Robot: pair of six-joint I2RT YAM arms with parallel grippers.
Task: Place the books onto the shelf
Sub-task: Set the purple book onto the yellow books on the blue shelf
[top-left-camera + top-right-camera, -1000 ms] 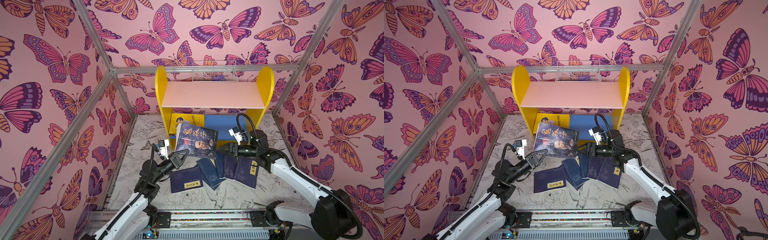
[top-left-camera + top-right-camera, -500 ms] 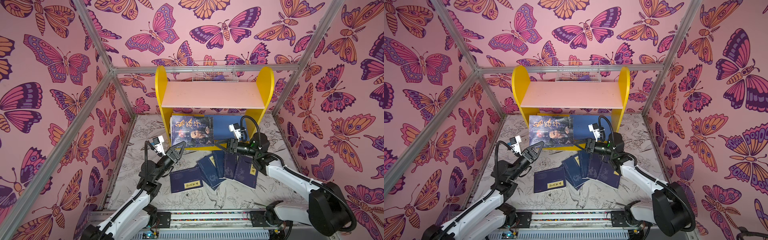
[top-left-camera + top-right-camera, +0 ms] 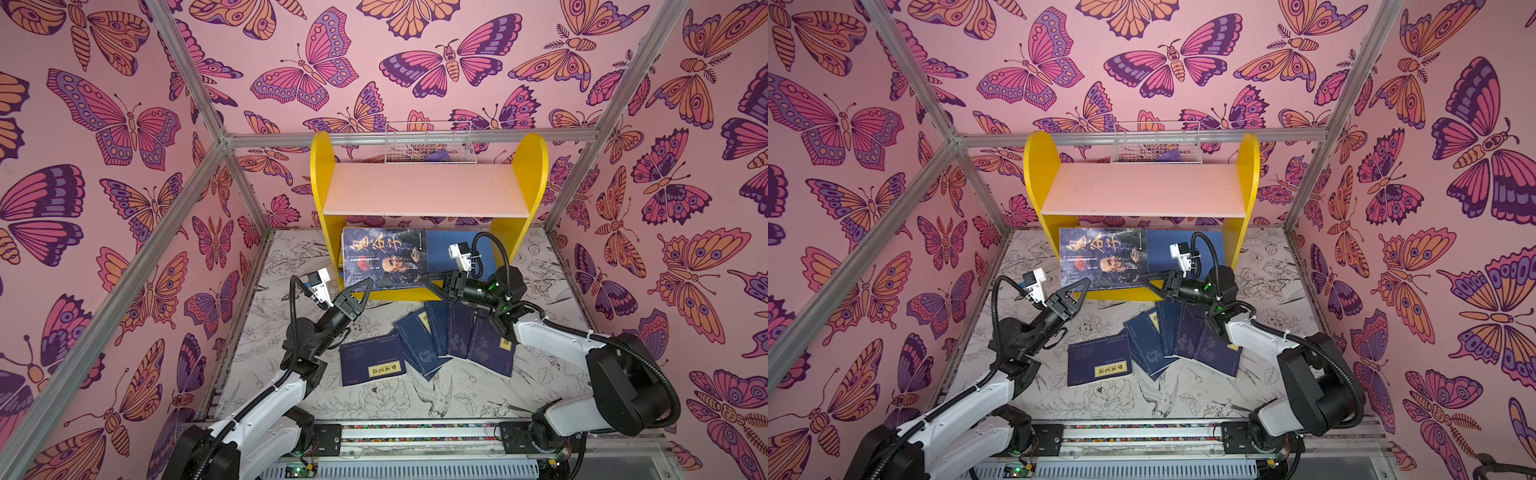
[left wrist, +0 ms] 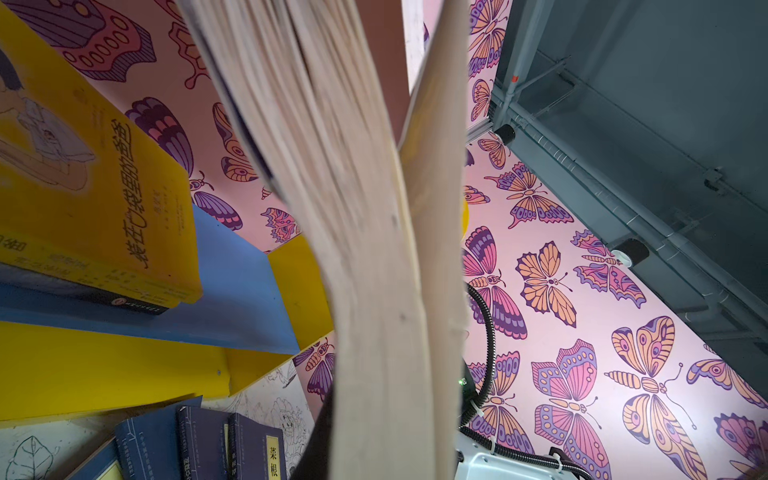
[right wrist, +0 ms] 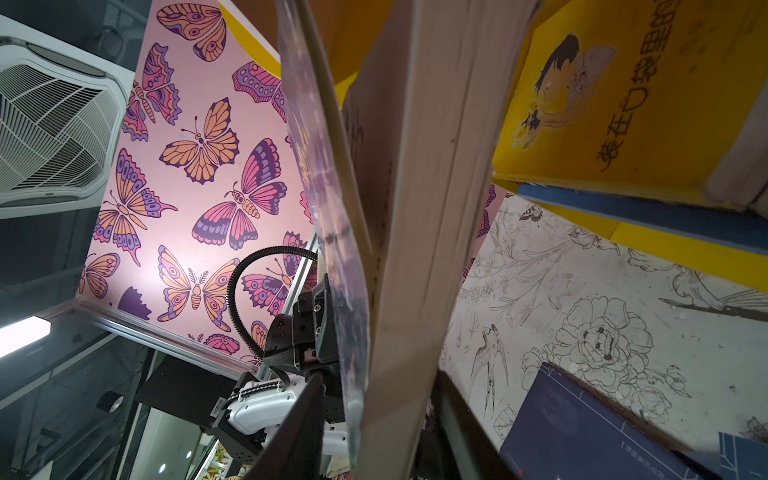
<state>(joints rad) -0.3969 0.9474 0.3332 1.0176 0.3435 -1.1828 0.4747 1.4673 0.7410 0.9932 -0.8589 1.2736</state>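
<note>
The dark portrait book [image 3: 384,257] [image 3: 1102,257] hangs over the left half of the blue lower board [image 3: 442,249] of the yellow shelf [image 3: 424,189] [image 3: 1142,187]. My left gripper [image 3: 360,286] [image 3: 1079,286] is shut on its near left corner. My right gripper [image 3: 432,284] [image 3: 1148,279] straddles its near right corner, still open, with a gap showing between one finger [image 5: 299,424] and the cover. A yellow cartoon-boy book [image 4: 83,187] [image 5: 623,104] lies on the blue board beneath. Several navy books [image 3: 419,345] [image 3: 1100,359] are fanned on the floor in front.
A white wire basket [image 3: 428,143] hangs behind the shelf's pink upper board. Aluminium frame bars [image 3: 199,174] and butterfly walls close in the patterned floor [image 3: 374,399] on three sides. The right arm's cable loop [image 3: 494,245] rises in front of the right part of the blue lower board.
The left gripper has carried the portrait book from above the floor books to the lower shelf board. The right gripper has moved to the book's right corner and narrowed its jaws.
</note>
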